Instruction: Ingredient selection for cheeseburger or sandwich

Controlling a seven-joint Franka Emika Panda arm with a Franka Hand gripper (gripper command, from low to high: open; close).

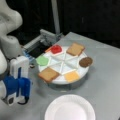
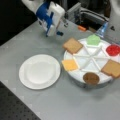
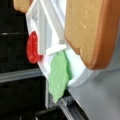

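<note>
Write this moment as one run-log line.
gripper: beside tray, holding nothing | ingredients: all six on tray | paper plate: bare | sandwich: not started

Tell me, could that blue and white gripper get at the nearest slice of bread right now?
Probably yes. The gripper hangs in the air beside the round tray, and the bread slice lies uncovered at the tray's near edge.

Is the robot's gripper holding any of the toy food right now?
No, nothing is held. The gripper hangs over the table beside the sectioned tray, and every ingredient sits in the tray; the paper plate is bare.
</note>
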